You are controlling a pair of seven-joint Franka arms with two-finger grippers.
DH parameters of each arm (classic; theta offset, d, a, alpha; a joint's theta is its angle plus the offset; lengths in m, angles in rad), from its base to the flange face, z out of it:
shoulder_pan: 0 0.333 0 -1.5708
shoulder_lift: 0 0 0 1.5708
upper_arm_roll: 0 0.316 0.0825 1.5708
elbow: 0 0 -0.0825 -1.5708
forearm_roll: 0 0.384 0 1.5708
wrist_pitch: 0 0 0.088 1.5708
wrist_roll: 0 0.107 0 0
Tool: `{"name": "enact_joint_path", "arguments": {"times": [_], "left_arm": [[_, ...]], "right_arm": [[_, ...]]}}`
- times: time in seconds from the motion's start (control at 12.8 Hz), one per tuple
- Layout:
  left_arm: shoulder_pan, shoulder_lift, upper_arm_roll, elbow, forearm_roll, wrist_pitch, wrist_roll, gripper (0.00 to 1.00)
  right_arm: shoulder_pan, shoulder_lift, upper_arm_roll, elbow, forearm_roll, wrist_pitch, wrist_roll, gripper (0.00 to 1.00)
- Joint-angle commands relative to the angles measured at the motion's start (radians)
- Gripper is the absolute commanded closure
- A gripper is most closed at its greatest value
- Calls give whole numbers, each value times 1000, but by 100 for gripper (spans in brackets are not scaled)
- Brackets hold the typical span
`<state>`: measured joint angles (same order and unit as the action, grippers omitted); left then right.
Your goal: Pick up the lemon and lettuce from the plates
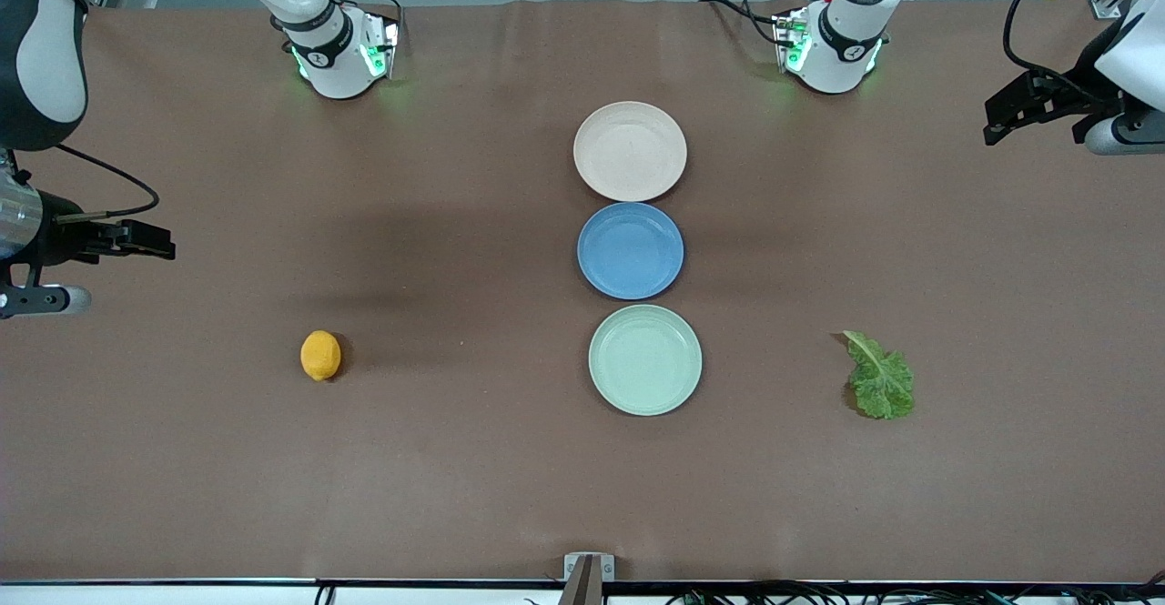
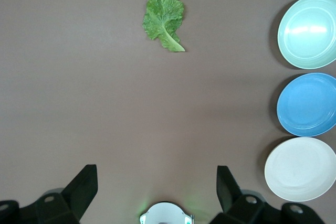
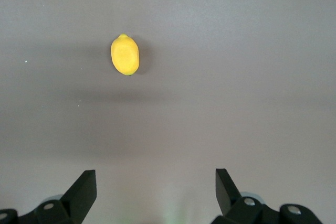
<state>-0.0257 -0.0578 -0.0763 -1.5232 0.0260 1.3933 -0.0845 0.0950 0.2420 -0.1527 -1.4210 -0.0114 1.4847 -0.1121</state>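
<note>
1. Front view: three round plain plates sit in a column mid-surface on the brown surface. The pale beige-pink plate is farthest from the camera, the blue plate is in the middle, and the pale mint green plate is nearest. All three are bare.
2. Small oval yellow-orange lemon lies on the bare surface toward the right arm's end, well apart from the plates. Crinkled bright green lettuce leaf lies flat toward the left arm's end, also off the plates. The task says pick from plates, but both items are already on the cloth, each on the side of its own arm, likely for a one-arm reach each.
3. Right gripper hangs high at the right arm's end, not over the lemon. Left gripper hangs high at the left arm's end, not over the lettuce. Only the left looks parked; both are holding nothing.
4. Left wrist view: jaws spread wide, nothing between them. The lettuce is well ahead, pale stalk end pointing toward the plates. The mint, blue and beige-pink plates run along one edge.
5. Right wrist view: jaws wide, empty. The lemon lies alone on the surface, resting on its side, so it could roll if nudged.
</note>
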Motion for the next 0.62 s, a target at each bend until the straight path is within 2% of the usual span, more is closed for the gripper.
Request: {"name": "enact_joint_path", "arguments": {"times": [0.0, 0.31, 0.55], "left_arm": [[-3, -16, -2, -15, 26, 16, -9, 0], [-3, -16, -2, -15, 25, 18, -9, 0], [-3, -16, -2, -14, 26, 18, -8, 0]], "right_arm": [[-6, -56, -2, -33, 13, -9, -1, 0], [-41, -127, 2, -111, 13, 11, -3, 0], [-112, -168, 83, -147, 10, 22, -3, 0]]}}
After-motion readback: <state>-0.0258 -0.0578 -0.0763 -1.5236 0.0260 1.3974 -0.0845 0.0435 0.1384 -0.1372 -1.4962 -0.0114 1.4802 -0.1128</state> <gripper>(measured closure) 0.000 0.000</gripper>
